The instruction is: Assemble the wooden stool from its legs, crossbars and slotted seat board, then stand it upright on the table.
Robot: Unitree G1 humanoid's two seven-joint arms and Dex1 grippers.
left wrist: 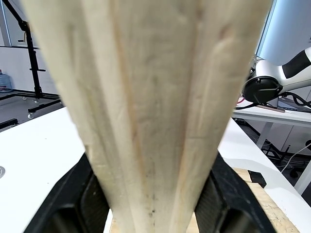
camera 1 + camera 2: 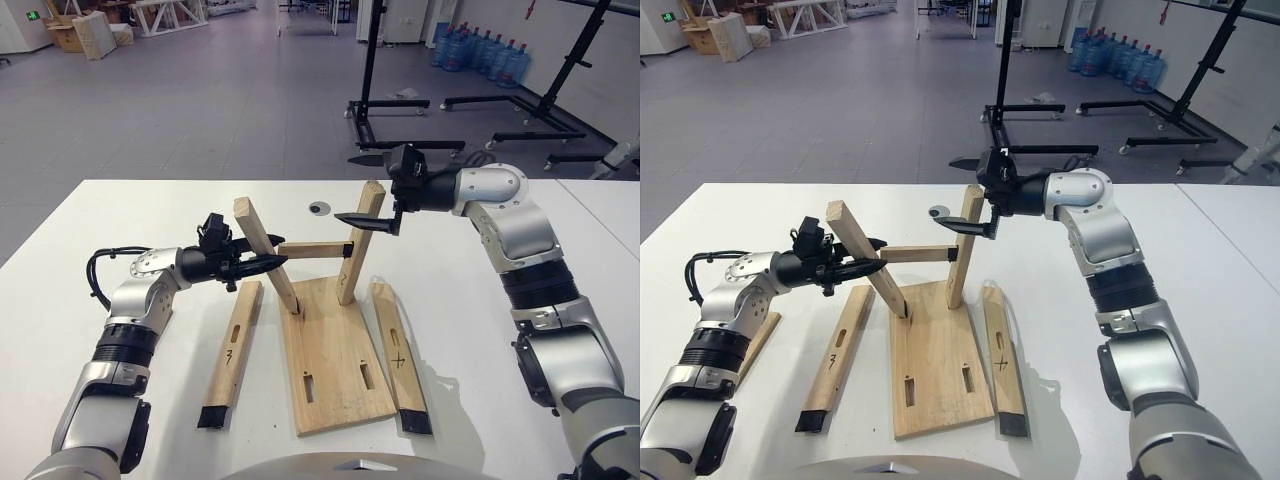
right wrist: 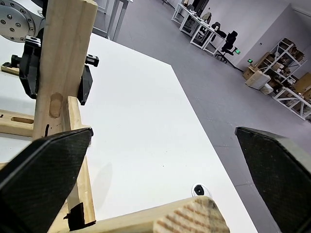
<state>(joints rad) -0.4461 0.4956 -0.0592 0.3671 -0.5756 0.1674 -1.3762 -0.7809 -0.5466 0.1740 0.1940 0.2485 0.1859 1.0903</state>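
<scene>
The slotted seat board (image 2: 335, 385) lies flat on the white table. Two legs stand in it, with a crossbar (image 2: 312, 250) fixed in the left one but not yet in the right one. The left leg (image 2: 258, 232) leans left, and my left gripper (image 2: 262, 265) is shut on it at mid height. In the left wrist view that leg (image 1: 146, 111) sits between the black fingers (image 1: 73, 199). The right leg (image 2: 358, 255) stands nearly upright. My right gripper (image 2: 372, 190) is open, its fingers straddling that leg's top (image 3: 189, 216) without touching it. Two loose legs (image 2: 232, 350) (image 2: 398, 355) lie flat on either side of the board.
Another wooden piece (image 2: 760, 335) lies on the table under my left forearm. A small round cap (image 2: 319, 208) sits in the tabletop behind the stool. Black wheeled stands (image 2: 400, 105) are on the floor beyond the far edge. A second table (image 2: 610, 200) adjoins on the right.
</scene>
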